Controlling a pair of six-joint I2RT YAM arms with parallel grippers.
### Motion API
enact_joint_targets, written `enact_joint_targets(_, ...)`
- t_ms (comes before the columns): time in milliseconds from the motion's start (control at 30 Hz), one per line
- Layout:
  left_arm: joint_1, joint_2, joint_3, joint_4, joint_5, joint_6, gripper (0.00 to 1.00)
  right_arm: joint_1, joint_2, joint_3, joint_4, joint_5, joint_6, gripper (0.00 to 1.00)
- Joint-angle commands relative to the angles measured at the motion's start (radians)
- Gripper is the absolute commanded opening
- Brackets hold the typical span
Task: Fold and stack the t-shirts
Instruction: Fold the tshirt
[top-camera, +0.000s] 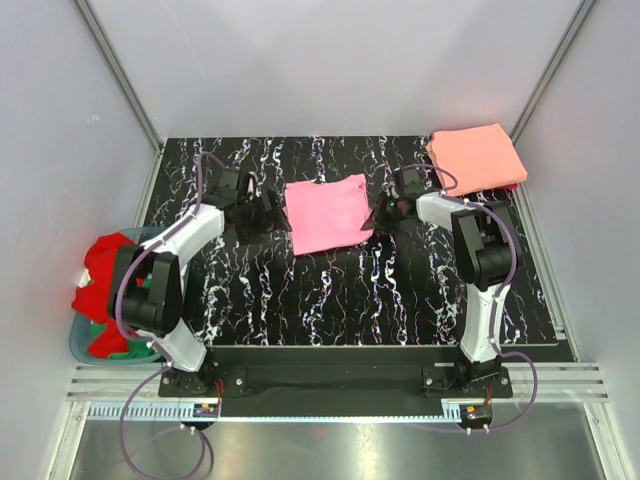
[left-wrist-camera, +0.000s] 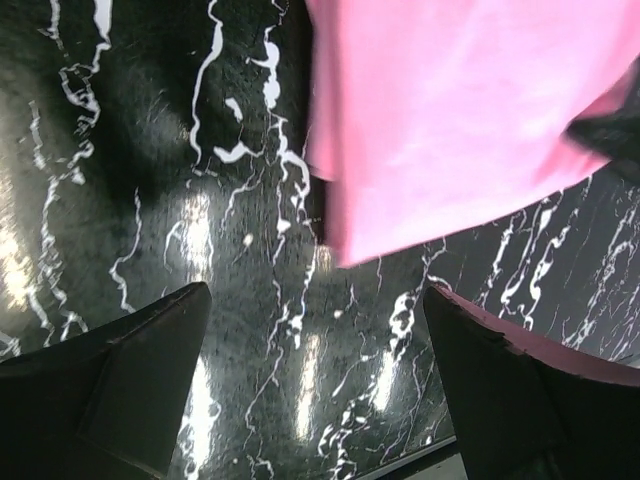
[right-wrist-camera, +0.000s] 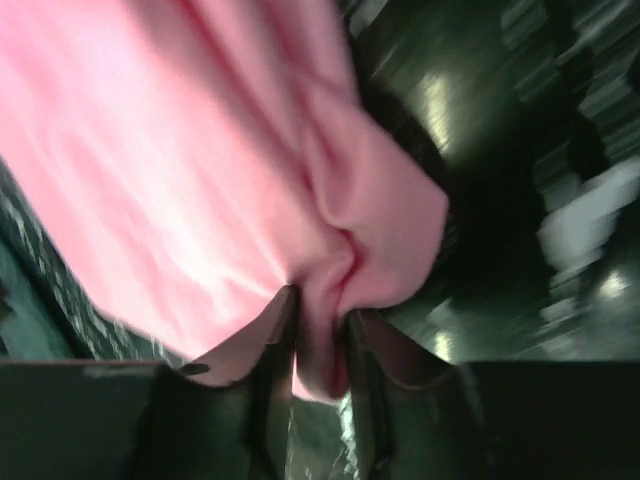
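Right claw (right-wrist-camera: 318, 335) pinches the pink shirt (top-camera: 327, 213); left claw (left-wrist-camera: 315, 300) gapes empty.
Light, limp cloth, probably best held by its edges.

Even, diffuse overhead light fills the white-walled enclosure in the top view, which is sharp throughout, with only soft shadows beneath the arms on the glossy black marbled table (top-camera: 330, 300). In the left wrist view, glare runs in pale streaks down the tabletop, the pink t-shirt (left-wrist-camera: 450, 120) bleaches towards white, and the fingers (left-wrist-camera: 130, 380) of the left gripper (left-wrist-camera: 315, 295) sit dark and soft. The right wrist view is smeared with blur, its right background streaked, the right gripper (right-wrist-camera: 318, 330) nearly black
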Motion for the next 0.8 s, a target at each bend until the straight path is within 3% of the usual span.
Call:
enact_joint_targets(0, -0.005, -0.106, -0.031, -0.034, -0.04, 0.044, 0.94, 0.084, -0.086, -0.109, 0.003, -0.008, 0.025, 0.34)
enact_joint_targets(33, -0.005, -0.142, -0.043, -0.056, -0.04, 0.056, 0.94, 0.087, -0.126, -0.123, -0.002, -0.017, 0.031, 0.55)
enact_joint_targets(100, -0.005, -0.181, -0.054, -0.085, -0.062, 0.081, 0.94, 0.088, -0.172, -0.152, -0.025, -0.024, 0.026, 0.78)
enact_joint_targets(133, -0.005, -0.216, -0.06, -0.116, -0.068, 0.092, 0.94, 0.088, -0.216, -0.151, -0.043, -0.021, 0.011, 0.94)
enact_joint_targets(167, -0.005, -0.234, -0.065, -0.131, -0.081, 0.103, 0.94, 0.085, -0.235, -0.131, -0.086, -0.015, -0.007, 0.99)
enact_joint_targets(333, -0.005, -0.359, -0.128, -0.191, -0.124, 0.153, 0.95, 0.009, -0.252, -0.027, -0.169, 0.032, -0.069, 1.0)
enact_joint_targets(500, -0.005, -0.431, -0.166, -0.211, -0.14, 0.187, 0.95, -0.044, -0.068, 0.16, -0.197, -0.02, -0.099, 1.0)
enact_joint_targets(700, -0.002, -0.358, -0.148, -0.087, -0.192, 0.14, 0.95, -0.047, 0.02, 0.275, -0.165, -0.055, -0.107, 0.93)
enact_joint_targets(767, 0.01, -0.299, -0.111, -0.042, -0.181, 0.11, 0.89, -0.047, 0.033, 0.304, -0.139, -0.066, -0.109, 0.88)
